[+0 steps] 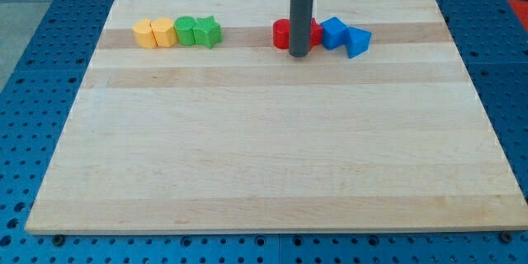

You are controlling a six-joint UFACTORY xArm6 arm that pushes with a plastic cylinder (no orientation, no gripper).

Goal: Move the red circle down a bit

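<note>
Currently parked: my tip (pixel 299 54) just in front of the red pair, resting on the counter (pixel 264 157) near the view's top edge. No pincer on this rig, only the rod, so nothing to report as open or closed.

Red blocks at the view's top, right of centre, partly hidden behind the rod. Left red block (pixel 282 33) visible as a rounded lump; right red block (pixel 315 31) only a sliver. Cannot tell for sure which is the circle; the left one looks likelier.

Blue blocks touching on the right: blue block (pixel 333 32), then blue triangle (pixel 358 42). Well apart on the left, a row of four: yellow block (pixel 144 34), second yellow block (pixel 163 31), green block (pixel 185 30), green star (pixel 208 31).

Judgement on the step: tip sits on the wrong side for a downward push. Best done by going round the left end of the red pair, settling above the circle's centre, then pushing straight toward the view's bottom, briefly. Off-centre contact likely to spin it or drag the neighbouring red along. Stop early; only a small shift wanted.
</note>
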